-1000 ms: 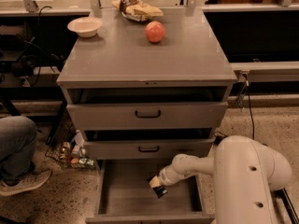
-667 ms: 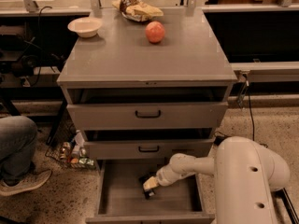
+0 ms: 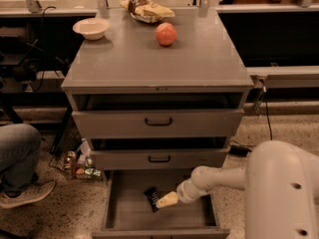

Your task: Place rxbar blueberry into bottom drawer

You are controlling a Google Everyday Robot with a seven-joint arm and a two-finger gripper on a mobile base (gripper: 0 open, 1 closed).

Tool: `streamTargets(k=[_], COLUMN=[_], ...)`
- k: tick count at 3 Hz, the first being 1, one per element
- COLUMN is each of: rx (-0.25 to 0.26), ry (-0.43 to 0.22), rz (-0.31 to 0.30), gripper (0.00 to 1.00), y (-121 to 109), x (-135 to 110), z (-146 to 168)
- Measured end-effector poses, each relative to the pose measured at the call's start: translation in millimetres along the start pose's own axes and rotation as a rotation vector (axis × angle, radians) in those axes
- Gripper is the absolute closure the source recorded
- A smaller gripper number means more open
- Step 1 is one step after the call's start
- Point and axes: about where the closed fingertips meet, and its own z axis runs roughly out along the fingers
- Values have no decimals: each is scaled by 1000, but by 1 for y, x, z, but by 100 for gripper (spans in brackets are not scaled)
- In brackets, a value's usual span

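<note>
The bottom drawer [image 3: 115,218] of the grey cabinet is pulled out wide. My gripper [image 3: 160,202] reaches into it from the right, low over the drawer floor. It is open beside the rxbar blueberry [image 3: 150,195], a small dark bar that lies to the left of the pale fingertips [image 3: 167,199] near the middle of the drawer. The bar rests on the drawer floor.
The two upper drawers with black handles [image 3: 158,121] stand slightly open. On the cabinet top are an apple [image 3: 166,34], a chip bag [image 3: 147,10] and a white bowl [image 3: 90,28]. A person's leg and shoe [image 3: 22,183] and several cans [image 3: 79,166] are on the floor at left.
My gripper has moved left and a little higher inside the bottom drawer, and the bar has moved from the right part toward the middle.
</note>
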Motion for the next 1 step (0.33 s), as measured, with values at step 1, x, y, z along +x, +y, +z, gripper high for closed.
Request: streamTargets(k=[1], rx=[-59], ry=[-53], rz=[20], gripper=[0], y=[-3], x=[26], z=[-35])
